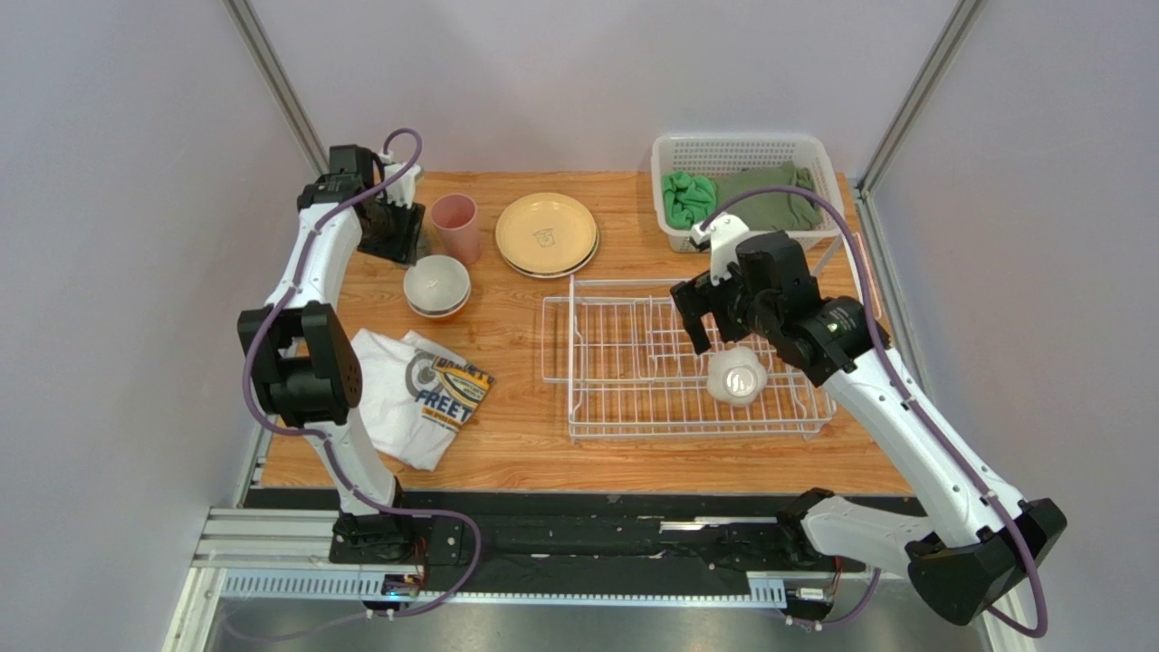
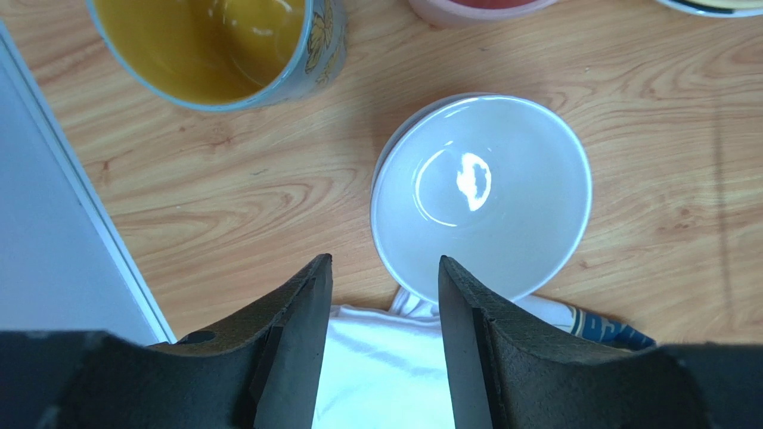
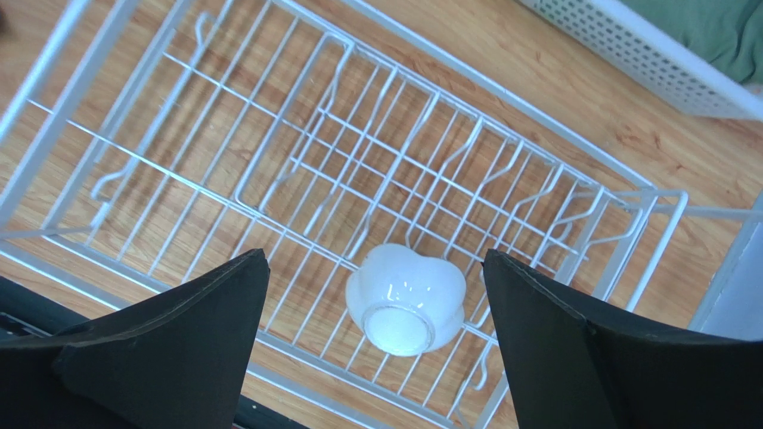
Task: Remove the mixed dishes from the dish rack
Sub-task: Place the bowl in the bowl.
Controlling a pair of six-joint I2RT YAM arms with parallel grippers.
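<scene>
White wire rack [image 1: 640,408] sits right of centre on the wood table [image 1: 517,448], almost unloaded. Only a small bowl [image 1: 736,376] is left in it, upside down in the near right part and resting on the wires. Right gripper [image 3: 374,259] hangs over the rack, fingers [image 3: 179,349] spread wide, nothing held. In the right wrist view the small bowl shows below the gap, clear of both fingers. Left gripper [image 2: 383,264] is over the far left of the table, pointing down, jaws parted, nothing between them and touching nothing. Under it a white bowl [image 2: 481,197] stands upright on the wood. There may be a second bowl under it, can't tell for sure. T-shirt [image 1: 415,394] lies near left, its far edge just beside the white bowl's near rim. Mug [image 2: 215,45], blue outside and yellow inside, stands upright near the white bowl, apart from it; in the top view the left wrist mostly hides it. Pink cup [image 1: 455,227] stands upright far left, near the white bowl. Tan plates [image 1: 547,234] are stacked just right of the cup, at the far edge near centre. White plastic basket [image 1: 803,156] is in the far right corner, beyond the rack, with green cloths [image 1: 690,197] inside. All unloaded dishes are on the left and far side, the plates right next to the rack's far left corner.
</scene>
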